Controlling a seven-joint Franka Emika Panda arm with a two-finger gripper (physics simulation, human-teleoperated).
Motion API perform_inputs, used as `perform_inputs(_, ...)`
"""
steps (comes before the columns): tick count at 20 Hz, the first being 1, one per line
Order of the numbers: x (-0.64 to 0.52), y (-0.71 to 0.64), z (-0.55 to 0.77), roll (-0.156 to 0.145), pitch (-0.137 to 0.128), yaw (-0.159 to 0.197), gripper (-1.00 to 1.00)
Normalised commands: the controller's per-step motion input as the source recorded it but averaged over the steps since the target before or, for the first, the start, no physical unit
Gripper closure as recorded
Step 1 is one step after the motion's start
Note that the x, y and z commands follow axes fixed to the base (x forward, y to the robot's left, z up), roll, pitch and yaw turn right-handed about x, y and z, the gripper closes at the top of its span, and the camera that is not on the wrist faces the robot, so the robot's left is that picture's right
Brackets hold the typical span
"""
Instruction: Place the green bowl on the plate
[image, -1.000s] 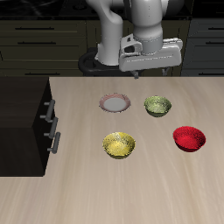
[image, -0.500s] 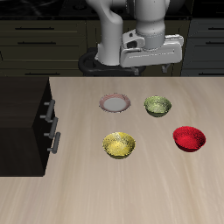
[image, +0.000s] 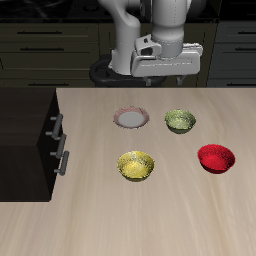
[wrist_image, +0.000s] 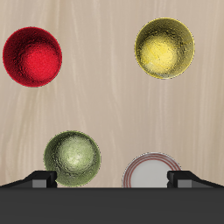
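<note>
Gripper (image: 158, 80) hangs high over the back edge of the table (image: 150, 220), holding nothing. From my wrist feed I see the 2 fingertips (wrist_image: 39, 178) set wide apart, nothing between them.

Landmark: the plate (image: 131, 118), bare, whitish centre and pinkish rim. The green bowl (image: 180, 121) sits on the wood just beside it, not touching (same in the wrist feed: bowl (wrist_image: 73, 157) and plate (wrist_image: 151, 171) side by side).

Yellow bowl (image: 136, 166) lies nearer the table's front edge than the plate. Red bowl (image: 216, 158) lies beyond the green bowl from the plate, also frontward. Dark drawer cabinet (image: 35, 145) stands at the table's side.
</note>
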Motion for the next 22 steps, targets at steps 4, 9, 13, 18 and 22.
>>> perform_inputs(4,-0.13,-0.16,-0.06,-0.07,-0.002,0.004,-1.0)
perform_inputs(9,0.01,0.08,-0.1,-0.036,0.001,-0.052,-1.0)
perform_inputs(13,0.02,0.25,-0.11,0.044,0.003,0.007,-1.0)
perform_inputs(18,0.0,0.14,0.09,0.034,-0.014,-0.009,-1.0)
perform_inputs(22,0.04,0.14,-0.02,0.029,-0.005,-0.003,-1.0)
